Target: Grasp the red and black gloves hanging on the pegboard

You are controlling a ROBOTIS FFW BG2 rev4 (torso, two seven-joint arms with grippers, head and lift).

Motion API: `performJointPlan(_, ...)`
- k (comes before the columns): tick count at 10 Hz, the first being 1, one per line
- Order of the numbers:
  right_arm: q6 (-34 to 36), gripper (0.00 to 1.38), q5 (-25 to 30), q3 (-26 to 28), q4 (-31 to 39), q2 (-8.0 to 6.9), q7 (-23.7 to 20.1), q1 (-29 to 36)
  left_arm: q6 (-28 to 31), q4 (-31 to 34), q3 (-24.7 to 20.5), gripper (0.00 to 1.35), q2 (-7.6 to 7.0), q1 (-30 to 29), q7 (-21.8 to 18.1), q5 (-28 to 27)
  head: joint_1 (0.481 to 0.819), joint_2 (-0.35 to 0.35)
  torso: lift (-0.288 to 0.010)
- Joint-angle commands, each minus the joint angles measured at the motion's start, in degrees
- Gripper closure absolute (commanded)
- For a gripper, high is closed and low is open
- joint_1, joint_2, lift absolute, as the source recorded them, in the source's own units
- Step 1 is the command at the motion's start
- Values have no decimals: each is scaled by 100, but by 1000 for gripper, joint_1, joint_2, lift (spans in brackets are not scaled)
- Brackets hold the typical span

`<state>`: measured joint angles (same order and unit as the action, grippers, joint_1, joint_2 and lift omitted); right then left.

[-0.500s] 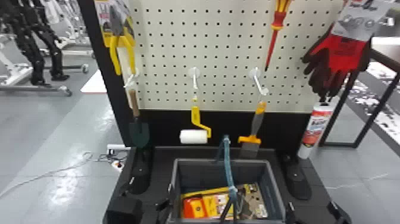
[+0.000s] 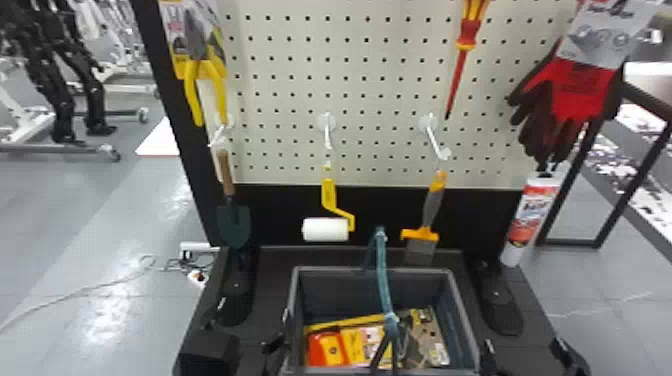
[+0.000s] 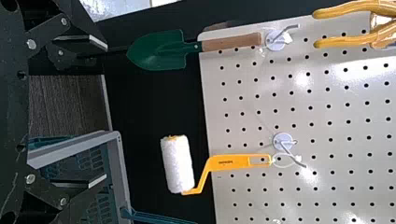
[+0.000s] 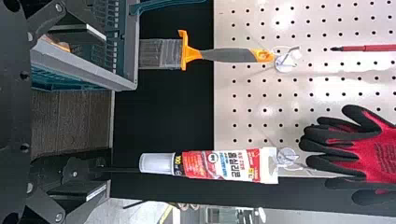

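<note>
My right jaws stood open and my left jaws part open, the flat black fingers well apart and holding nothing. The red and black gloves hung at the upper right edge of the pegboard, fingers pointing down and a grey card across their cuffs, well away from my right jaws. Just below their fingertips hung a white and red sealant tube, nozzle down.

My right wrist camera took in the board's right half: the gloves, the tube, an orange-guarded scraper on its hook, and the thin shaft of a red screwdriver. My left wrist camera took in the left half: a green trowel with a wooden handle, a white paint roller on a yellow frame, and the handles of yellow pliers.

From my head I saw all of these on one board. Nearer me I could also look down into a grey crate, where a teal handle stood up and orange and yellow packets lay on the bottom.
</note>
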<state>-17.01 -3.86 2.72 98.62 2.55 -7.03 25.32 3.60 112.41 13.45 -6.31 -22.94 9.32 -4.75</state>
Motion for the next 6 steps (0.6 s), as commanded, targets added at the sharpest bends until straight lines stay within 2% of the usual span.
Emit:
performJointPlan(1,5,190,-9,0,8,9,0,-9,0,0,0,317,-2,0,-1,0,549,0,-100)
performJointPlan(2,14,190,-45,9,52,18,0,-44,0,0,0,317,-11,0,-1,0,549,0,-100)
performJointPlan(3,348,183,-27,88,325,106,-9,-115,9,0,-9,317,-11,0,-1,0,549,0,-100)
performJointPlan(5,910,183,-220,237,720,448,-88,-334,18,0,0,317,-46,17,-1,18,549,0,-100)
performJointPlan(6,1235,185,-220,492,923,501,-220,-458,26,0,9,317,-46,26,-1,18,549,0,-100)
